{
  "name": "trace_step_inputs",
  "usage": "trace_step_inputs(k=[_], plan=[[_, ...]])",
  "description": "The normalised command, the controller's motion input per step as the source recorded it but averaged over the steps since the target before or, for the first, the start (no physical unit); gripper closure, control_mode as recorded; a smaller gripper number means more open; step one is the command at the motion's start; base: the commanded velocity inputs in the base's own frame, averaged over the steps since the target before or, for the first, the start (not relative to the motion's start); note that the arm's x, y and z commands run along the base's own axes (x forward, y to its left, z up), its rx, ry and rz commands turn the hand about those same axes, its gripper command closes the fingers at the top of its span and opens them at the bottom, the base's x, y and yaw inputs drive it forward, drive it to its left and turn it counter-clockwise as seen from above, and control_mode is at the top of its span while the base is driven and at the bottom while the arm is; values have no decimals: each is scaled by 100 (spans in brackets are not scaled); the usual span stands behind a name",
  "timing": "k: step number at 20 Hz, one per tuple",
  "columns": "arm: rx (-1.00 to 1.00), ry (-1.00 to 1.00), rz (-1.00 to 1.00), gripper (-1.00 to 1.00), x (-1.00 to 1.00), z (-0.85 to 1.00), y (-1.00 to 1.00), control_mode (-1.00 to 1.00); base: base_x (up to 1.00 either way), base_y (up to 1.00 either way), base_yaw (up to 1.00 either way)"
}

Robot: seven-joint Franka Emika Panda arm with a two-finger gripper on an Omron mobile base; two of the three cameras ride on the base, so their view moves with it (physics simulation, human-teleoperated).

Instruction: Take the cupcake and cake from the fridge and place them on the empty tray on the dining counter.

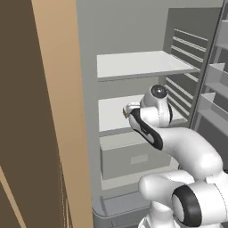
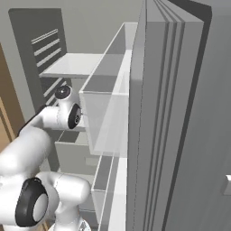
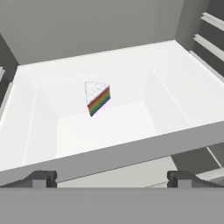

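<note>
grey fridge walls stand open ahead, with white shelves stacked inside and a pale wooden panel running up the left. the white arm reaches in at the level of the middle shelf, its hand just over the shelf's front edge. below that shelf sits a grey drawer. off to the right the open fridge door shows its clear bins.

looking along the hand, the gripper hangs with its jaws spread wide, the two dark tips far apart and nothing between them. the cake, a small wedge with a white top and striped layers on its side, sits upright on the white shelf, near the middle, well back from the front lip and apart from the jaws.
</note>
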Motion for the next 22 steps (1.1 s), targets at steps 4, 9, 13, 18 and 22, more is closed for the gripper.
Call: trace_step_inputs(k=[4,9,13,18,22], plan=[[0,0,0,-100,36,-18,6,-100,0,0,0],[0,0,0,-100,36,-17,6,-100,0,0,0],[0,0,0,-100,37,-18,6,-100,0,0,0],[0,0,0,-100,39,-17,6,-100,0,0,0],[0,0,0,-100,39,-16,3,-100,0,0,0]])
